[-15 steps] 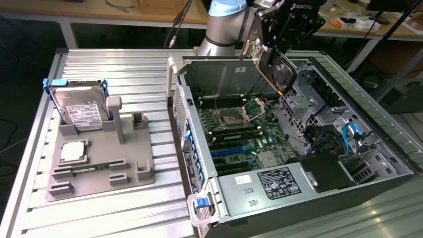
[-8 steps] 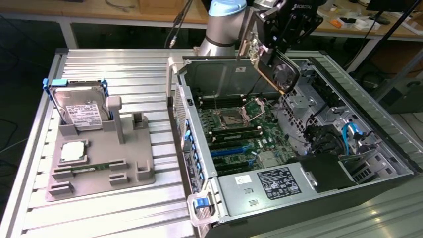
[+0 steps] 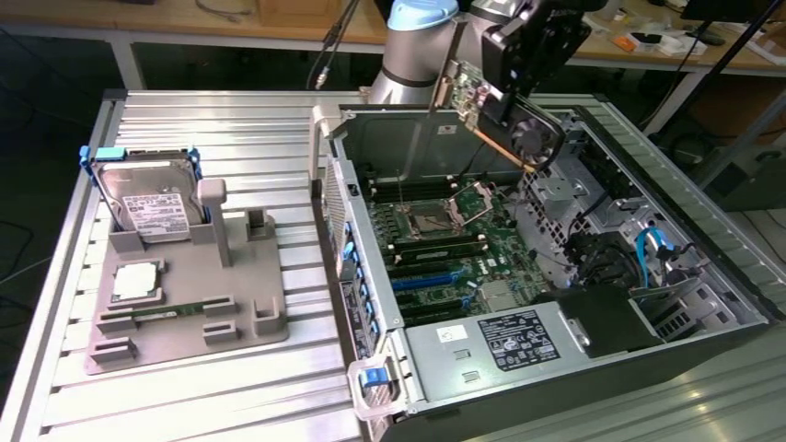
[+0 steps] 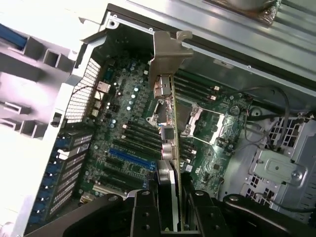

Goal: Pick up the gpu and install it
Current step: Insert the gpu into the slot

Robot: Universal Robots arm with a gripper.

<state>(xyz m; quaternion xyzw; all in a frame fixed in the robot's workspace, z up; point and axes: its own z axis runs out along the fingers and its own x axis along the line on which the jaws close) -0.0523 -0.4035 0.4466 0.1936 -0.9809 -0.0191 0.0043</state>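
Green gpu (image 3: 498, 110) clamped in the gripper (image 4: 170, 217) and held in the air above the open computer case (image 3: 368, 115).
In the wrist view the card is seen edge-on as a thin strip between two black fingers (image 4: 143, 212), with its silver bracket (image 4: 165, 49) at the far end (over the motherboard (image 4: 123, 128)); the gripped end is hidden by the fingers. In the exterior view the arm (image 3: 411, 55) is cut off by the frame's edge. A hard drive (image 3: 147, 207) is seen standing in a grey holder (image 3: 184, 322) beside the case.
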